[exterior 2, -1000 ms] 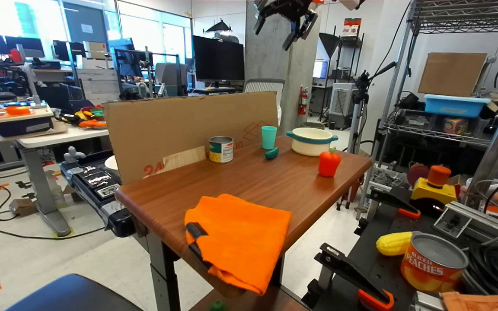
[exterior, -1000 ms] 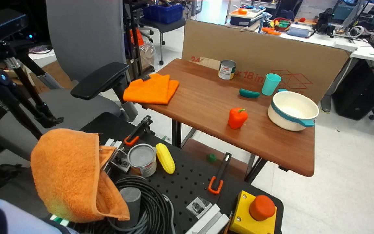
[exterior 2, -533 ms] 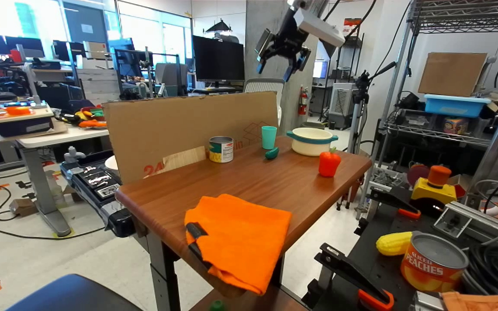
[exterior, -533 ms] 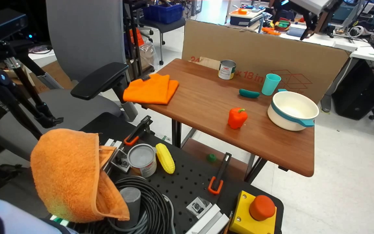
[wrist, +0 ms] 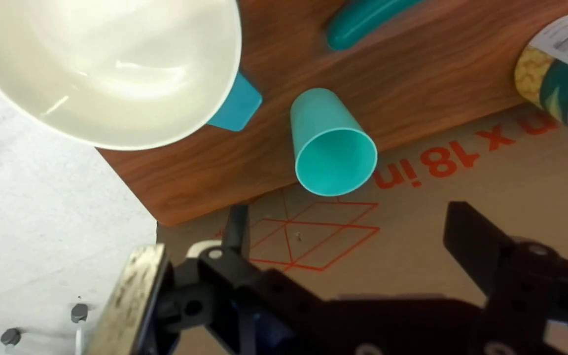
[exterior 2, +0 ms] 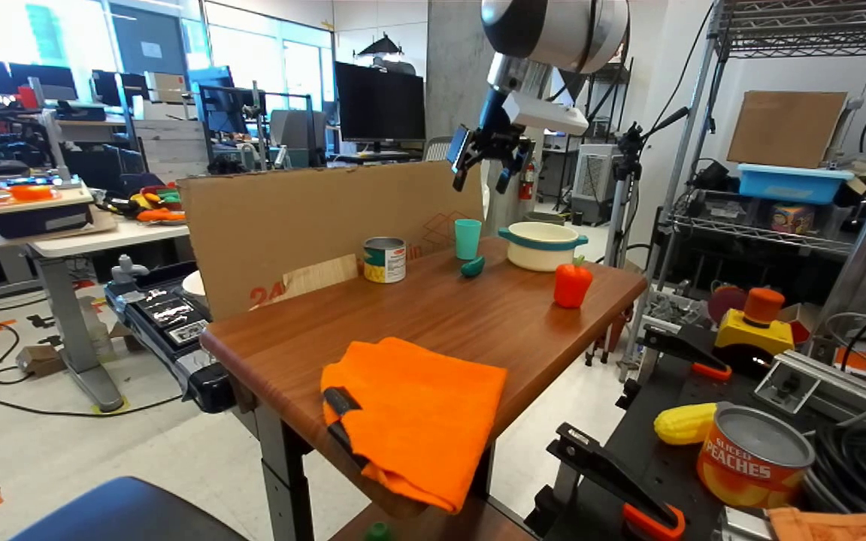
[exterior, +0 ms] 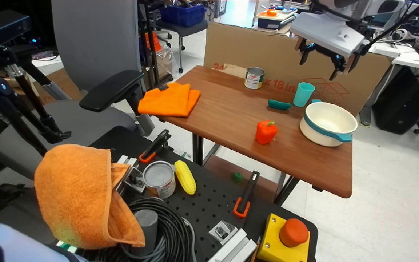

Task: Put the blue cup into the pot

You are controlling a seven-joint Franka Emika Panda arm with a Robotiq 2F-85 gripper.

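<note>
Progress as found: none of the placing is done. The blue cup (wrist: 331, 145) stands on the brown table (exterior: 224, 109), just beside the pot (exterior: 328, 118), with a strip of bare wood between it and the pot's blue handle (wrist: 238, 104); I see nothing inside the pot. My gripper (wrist: 347, 217) hangs higher than the cup and well apart from it, fingers (wrist: 469, 241) spread wide with nothing held. In the wrist view the cup lies ahead of the fingertips, outside the gap. Outstanding, in my judgement: lower and align, grip the cup, lift it above the pot's rim, carry it across and release it inside. Orientation: the cup is upright in both exterior views, mouth facing up, long axis vertical, narrower end down on the wood. Its slanted outline in the wrist view I attribute to the camera's angle. The cardboard sheet (exterior: 253, 45) rises close behind the cup; whether they touch, I cannot tell. I judge that side the likeliest to crowd a finger on approach.
</note>
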